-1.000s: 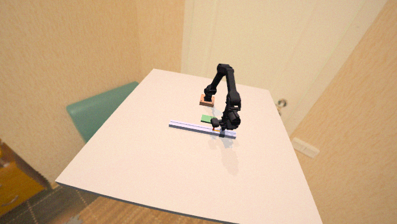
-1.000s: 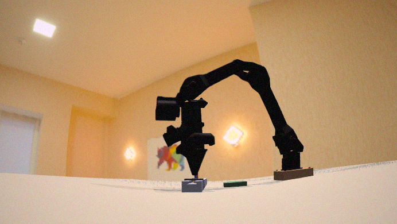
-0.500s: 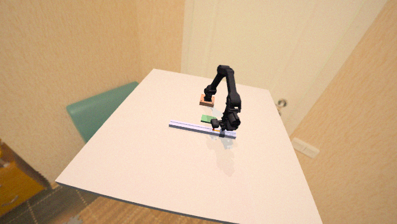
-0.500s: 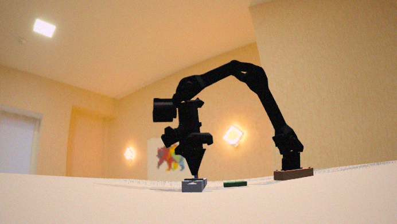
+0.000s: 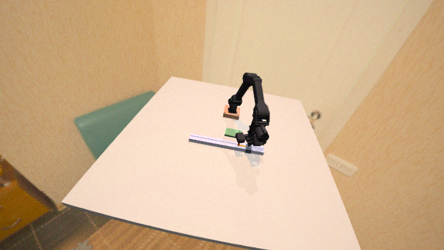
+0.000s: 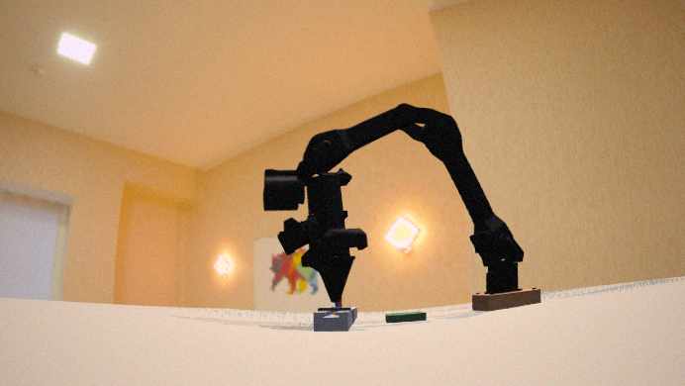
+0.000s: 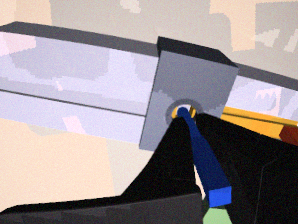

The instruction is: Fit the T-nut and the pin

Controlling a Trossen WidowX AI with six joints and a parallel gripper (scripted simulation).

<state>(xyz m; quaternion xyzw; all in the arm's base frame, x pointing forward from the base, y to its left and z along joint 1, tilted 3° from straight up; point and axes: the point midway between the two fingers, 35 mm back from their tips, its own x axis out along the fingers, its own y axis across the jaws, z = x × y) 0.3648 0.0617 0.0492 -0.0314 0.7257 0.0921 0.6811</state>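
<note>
Our claw pinches the blue pin mid-frame, round end at the bracket hole, presumably lining up for the push.

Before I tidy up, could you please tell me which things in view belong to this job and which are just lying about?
Part of the job:
- gripper, shut on the blue pin
- dark bracket
- aluminum rail
- brass T-nut
- green tray

Just around:
- teal furniture
- bear picture
</note>
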